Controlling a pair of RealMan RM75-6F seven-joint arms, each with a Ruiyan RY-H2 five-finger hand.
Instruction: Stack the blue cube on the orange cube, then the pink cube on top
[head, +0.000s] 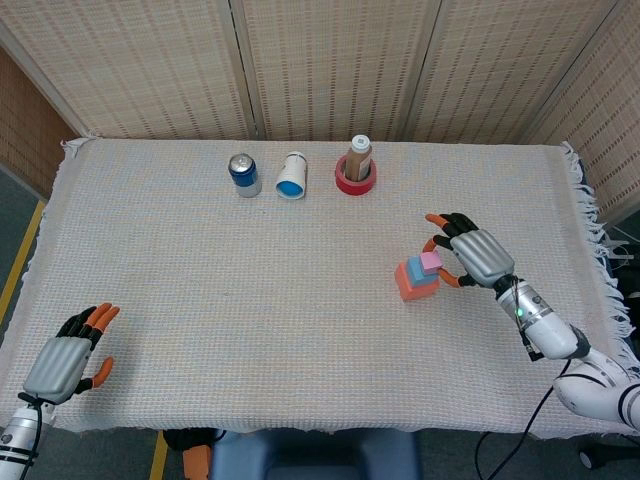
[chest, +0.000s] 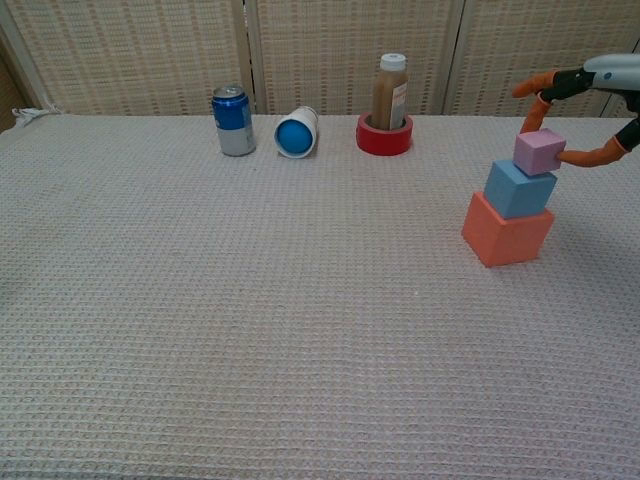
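Your left hand rests idle at the near edge, fingers apart. The small pink cube sits atop the blue cube on the orange cube, pinched by your right hand. Last step, I judge: part those fingers gently and lift straight away.

Even, soft indoor light from above; faint shadows, no glare; both views sharp, little edge distortion

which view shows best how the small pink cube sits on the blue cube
The chest view: it sees the small pink cube side-on, resting on the blue cube, with the right hand pinching it. The head view looks down, so the pink cube covers part of the blue one.
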